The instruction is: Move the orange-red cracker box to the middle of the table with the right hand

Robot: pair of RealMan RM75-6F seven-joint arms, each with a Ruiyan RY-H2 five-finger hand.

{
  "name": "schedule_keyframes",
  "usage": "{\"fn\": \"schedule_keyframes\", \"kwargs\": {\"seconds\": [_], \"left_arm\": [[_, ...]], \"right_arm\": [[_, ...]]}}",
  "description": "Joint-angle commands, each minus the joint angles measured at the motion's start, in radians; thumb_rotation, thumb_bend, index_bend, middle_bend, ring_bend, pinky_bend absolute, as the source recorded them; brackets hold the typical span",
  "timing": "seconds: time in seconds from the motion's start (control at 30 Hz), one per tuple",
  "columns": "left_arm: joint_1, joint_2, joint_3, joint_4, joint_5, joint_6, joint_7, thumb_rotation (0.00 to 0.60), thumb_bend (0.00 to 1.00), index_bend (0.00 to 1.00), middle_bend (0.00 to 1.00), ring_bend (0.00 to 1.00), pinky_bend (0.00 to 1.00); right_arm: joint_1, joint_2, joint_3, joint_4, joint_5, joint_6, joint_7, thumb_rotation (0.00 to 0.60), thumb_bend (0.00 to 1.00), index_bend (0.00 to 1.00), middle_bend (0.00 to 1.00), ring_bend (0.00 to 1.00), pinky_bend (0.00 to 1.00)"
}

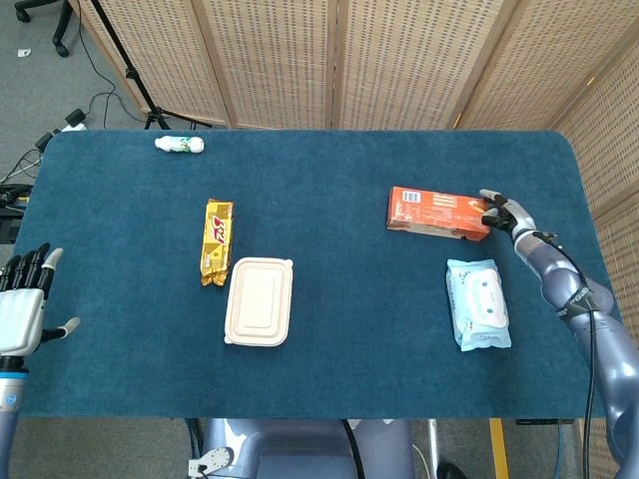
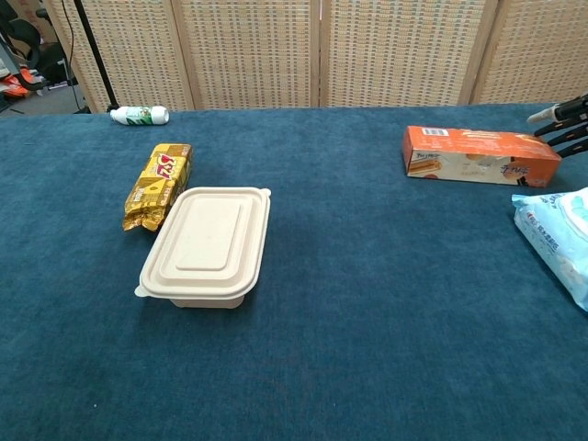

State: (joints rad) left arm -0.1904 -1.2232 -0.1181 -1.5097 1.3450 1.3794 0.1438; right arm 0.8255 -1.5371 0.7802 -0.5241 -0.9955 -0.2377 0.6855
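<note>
The blue bench carries one of each: a beige lidded tray left of centre, a wipes pack lower right, the cracker box upper right, a yellow snack pack and a small bottle upper left. The right hand touches the box's right end with fingers spread, open cloth lying between box and tray. The left hand hangs open off the bench's left edge.

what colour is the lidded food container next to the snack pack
Plain cream-beige food container, no print; the chest view shows it best.
</note>
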Motion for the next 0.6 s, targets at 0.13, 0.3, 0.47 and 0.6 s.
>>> {"fn": "schedule_keyframes", "kwargs": {"seconds": [0.13, 0.3, 0.47, 0.6], "left_arm": [[0.002, 0.002, 0.000, -0.001, 0.001, 0.005, -0.005, 0.600, 0.00, 0.00, 0.00, 0.00, 0.00], [0.002, 0.003, 0.000, 0.001, -0.001, 0.004, -0.008, 0.600, 0.00, 0.00, 0.00, 0.00, 0.00], [0.001, 0.004, 0.001, 0.000, -0.001, 0.002, -0.009, 0.600, 0.00, 0.00, 0.00, 0.00, 0.00], [0.001, 0.006, 0.001, -0.002, -0.003, 0.003, -0.011, 0.600, 0.00, 0.00, 0.00, 0.00, 0.00]], "right_arm": [[0.007, -0.029, 0.090, -0.027, 0.086, -0.097, -0.200, 0.600, 1.00, 0.09, 0.10, 0.00, 0.12], [0.000, -0.033, 0.119, -0.060, 0.122, -0.145, -0.306, 0.600, 1.00, 0.09, 0.10, 0.00, 0.12], [0.001, -0.035, 0.126, -0.116, 0.156, -0.202, -0.383, 0.600, 1.00, 0.09, 0.10, 0.00, 0.12], [-0.004, -0.030, 0.116, -0.161, 0.171, -0.215, -0.415, 0.600, 1.00, 0.09, 0.10, 0.00, 0.12]]}}
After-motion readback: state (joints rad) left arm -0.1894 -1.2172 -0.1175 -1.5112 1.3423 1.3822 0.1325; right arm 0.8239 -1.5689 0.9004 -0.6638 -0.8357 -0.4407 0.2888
